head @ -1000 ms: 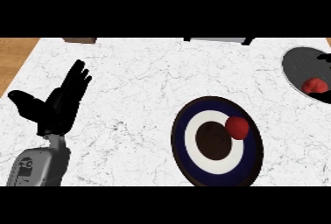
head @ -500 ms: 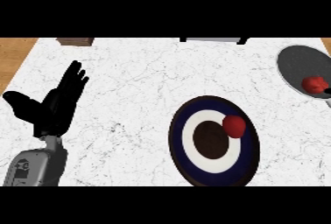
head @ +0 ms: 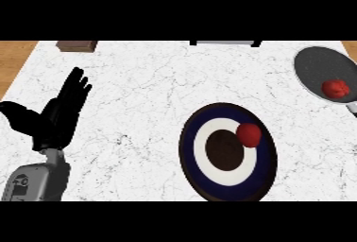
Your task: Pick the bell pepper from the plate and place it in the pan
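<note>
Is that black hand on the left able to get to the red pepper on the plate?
Probably yes: only bare counter lies between the left hand and the pepper on the plate, though it sits well across.

No readable text, label, brand, number or sign anywhere on the counter's things.

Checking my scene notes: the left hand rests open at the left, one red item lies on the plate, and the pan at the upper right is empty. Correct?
Not quite. The head view shows the pan already holds a red item. The rest stands: left hand open at the left, one red item on the plate.
</note>
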`<action>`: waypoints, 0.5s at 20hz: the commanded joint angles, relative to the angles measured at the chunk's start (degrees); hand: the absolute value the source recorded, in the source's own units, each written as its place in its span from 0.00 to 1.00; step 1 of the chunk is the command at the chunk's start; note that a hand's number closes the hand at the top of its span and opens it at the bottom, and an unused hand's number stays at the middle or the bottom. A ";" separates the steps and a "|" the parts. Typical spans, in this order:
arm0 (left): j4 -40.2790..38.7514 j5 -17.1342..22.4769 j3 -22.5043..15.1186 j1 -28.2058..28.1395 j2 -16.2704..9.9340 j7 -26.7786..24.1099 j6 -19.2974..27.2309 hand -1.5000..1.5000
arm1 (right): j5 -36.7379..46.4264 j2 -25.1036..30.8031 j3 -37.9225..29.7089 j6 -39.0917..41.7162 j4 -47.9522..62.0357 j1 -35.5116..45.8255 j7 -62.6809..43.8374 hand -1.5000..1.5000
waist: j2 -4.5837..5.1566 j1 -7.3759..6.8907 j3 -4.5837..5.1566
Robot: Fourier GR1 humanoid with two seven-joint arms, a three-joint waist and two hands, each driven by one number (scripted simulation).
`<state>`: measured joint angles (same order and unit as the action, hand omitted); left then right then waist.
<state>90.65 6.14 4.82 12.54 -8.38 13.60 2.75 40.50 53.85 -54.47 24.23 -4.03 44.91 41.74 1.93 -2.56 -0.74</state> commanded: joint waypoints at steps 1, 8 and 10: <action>-0.70 -0.09 -0.06 -1.12 0.15 -0.87 -0.31 0.50 | -1.45 3.09 -0.97 10.96 0.25 -3.29 4.04 0.00 | -0.18 0.43 0.03; 0.72 -1.03 -0.07 -1.30 -0.22 -1.14 0.32 0.50 | -2.62 3.48 -1.29 11.56 -1.94 -8.43 6.49 0.00 | -0.40 0.49 -0.11; -1.09 -0.83 -0.02 -1.61 0.06 -2.15 -0.19 0.50 | -2.78 3.40 -1.12 11.09 -2.86 -8.07 6.29 0.00 | -0.15 0.39 -0.09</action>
<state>90.50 5.93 5.24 11.55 -8.70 12.74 2.62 38.16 56.76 -55.55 28.21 -6.05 38.93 41.58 1.65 -2.24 -0.82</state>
